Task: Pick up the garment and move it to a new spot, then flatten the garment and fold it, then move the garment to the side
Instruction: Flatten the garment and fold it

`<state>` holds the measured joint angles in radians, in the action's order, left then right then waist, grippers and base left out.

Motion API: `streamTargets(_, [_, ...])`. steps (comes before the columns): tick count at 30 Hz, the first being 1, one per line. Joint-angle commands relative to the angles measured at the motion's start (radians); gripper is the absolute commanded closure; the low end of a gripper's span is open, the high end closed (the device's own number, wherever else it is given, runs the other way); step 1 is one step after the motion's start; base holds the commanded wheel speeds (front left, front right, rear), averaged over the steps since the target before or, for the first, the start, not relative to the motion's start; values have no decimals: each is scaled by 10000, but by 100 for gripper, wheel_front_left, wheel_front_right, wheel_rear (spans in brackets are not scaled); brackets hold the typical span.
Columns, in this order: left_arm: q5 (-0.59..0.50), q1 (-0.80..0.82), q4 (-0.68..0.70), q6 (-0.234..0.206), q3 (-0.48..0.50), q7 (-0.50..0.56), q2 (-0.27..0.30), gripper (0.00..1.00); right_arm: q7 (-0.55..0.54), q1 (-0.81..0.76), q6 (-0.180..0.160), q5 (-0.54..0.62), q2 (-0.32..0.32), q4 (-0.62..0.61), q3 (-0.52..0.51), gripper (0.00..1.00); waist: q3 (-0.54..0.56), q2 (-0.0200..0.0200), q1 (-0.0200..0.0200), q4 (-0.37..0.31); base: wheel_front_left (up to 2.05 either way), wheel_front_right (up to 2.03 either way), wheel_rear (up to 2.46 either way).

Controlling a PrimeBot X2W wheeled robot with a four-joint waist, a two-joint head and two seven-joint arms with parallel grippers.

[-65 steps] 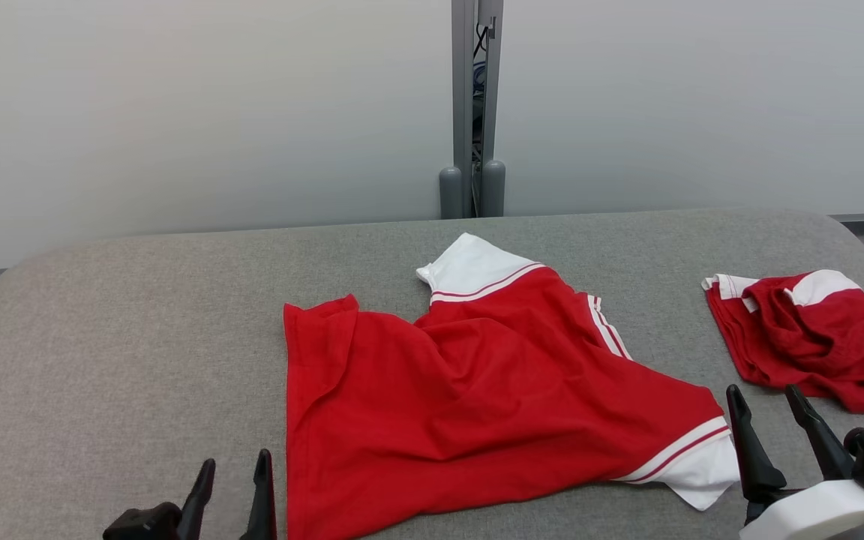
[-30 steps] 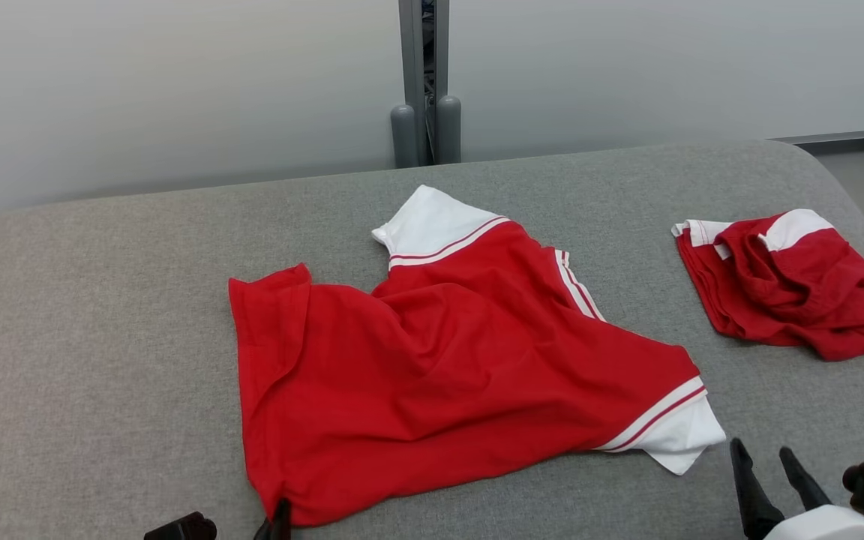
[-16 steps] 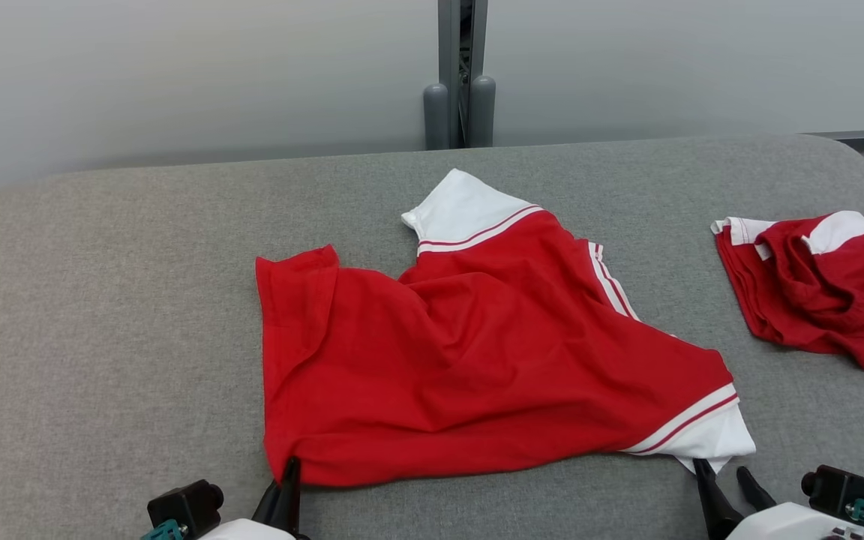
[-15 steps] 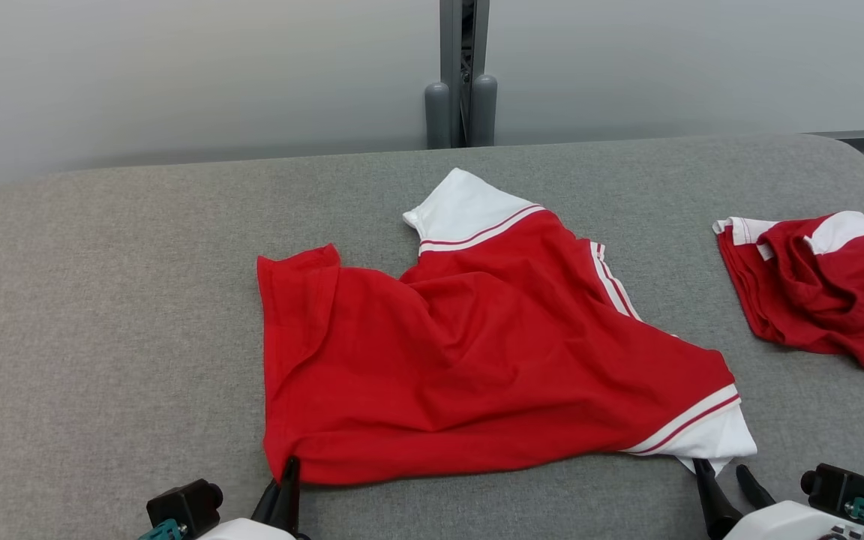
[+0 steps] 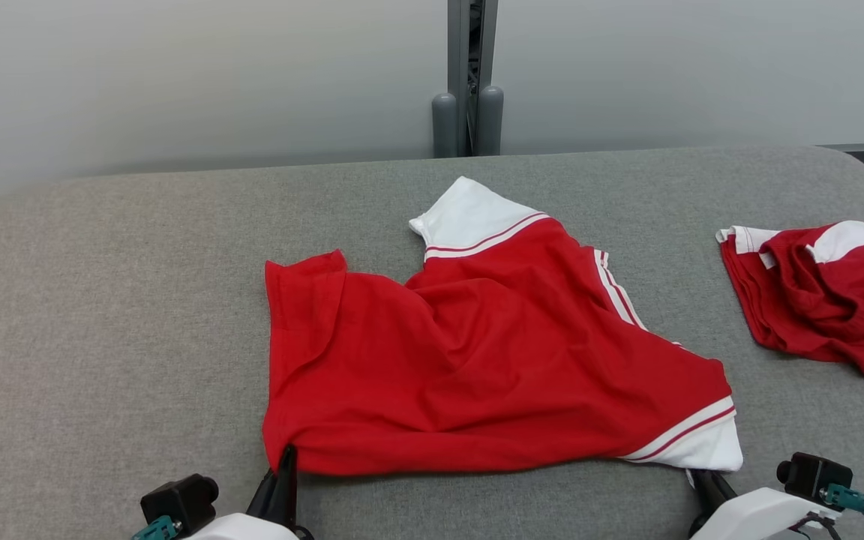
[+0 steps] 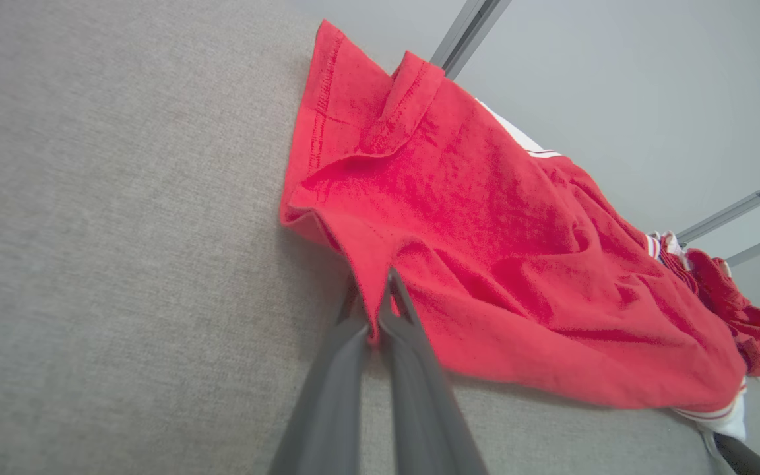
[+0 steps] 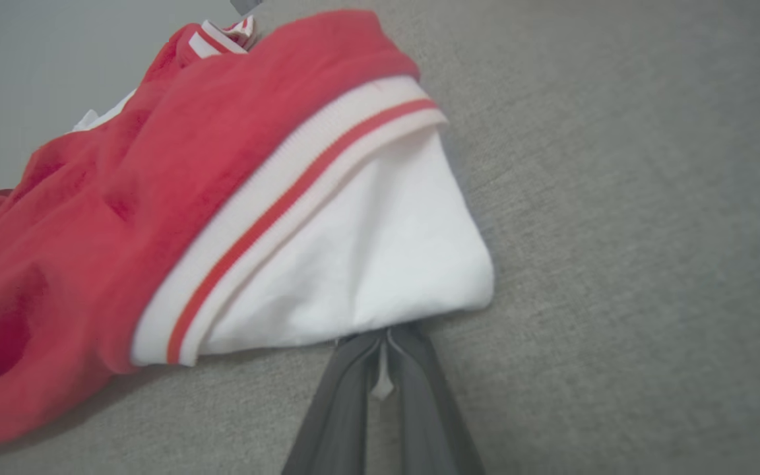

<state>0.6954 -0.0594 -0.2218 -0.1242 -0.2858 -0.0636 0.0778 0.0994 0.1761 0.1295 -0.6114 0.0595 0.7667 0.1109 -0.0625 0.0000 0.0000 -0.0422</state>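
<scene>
Head view: a red shirt (image 5: 477,360) with white, red-striped sleeves lies rumpled near the middle of the grey fabric-covered bench (image 5: 102,300). Its far white sleeve (image 5: 469,214) points toward the back edge, and its near white sleeve (image 5: 702,448) lies at the front right. The red body is creased, with one corner folded over at the far left.

The left tool (image 5: 286,459) is clamped on the shirt's near left corner. In the left wrist view its two dark fingers (image 6: 413,369) press together with the red hem caught between them, and the cloth beside the grip is raised off the bench in a small ridge. The right tool (image 5: 704,481) is closed on the lower edge of the near white sleeve. In the right wrist view its fingers (image 7: 347,396) meet under the sleeve, and a sliver of white cloth shows between them.

A second red garment (image 5: 814,300) with white trim sits bunched at the right edge of the bench, well apart from the shirt. A grey post (image 5: 469,75) stands against the pale wall (image 5: 177,75) behind the bench.
</scene>
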Motion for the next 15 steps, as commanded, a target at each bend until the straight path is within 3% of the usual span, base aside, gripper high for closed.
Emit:
streamTargets(1, [65,93,138,82,69,-116,45,100,-107,-190,24,-436,-91,-137,283,100,101,0,0,-34,0,0,0])
streamTargets(6, [256,262,527,226,154,-245,20,100,-358,-432,23,-1517,391,-1431,609,100,294,0,0,-137,0,0,0])
streamTargets(15, [774,666,1755,348,364,-1,12,100,-1261,-1381,24,-3154,1747,-5173,557,100,775,0,0,-475,0,0,0])
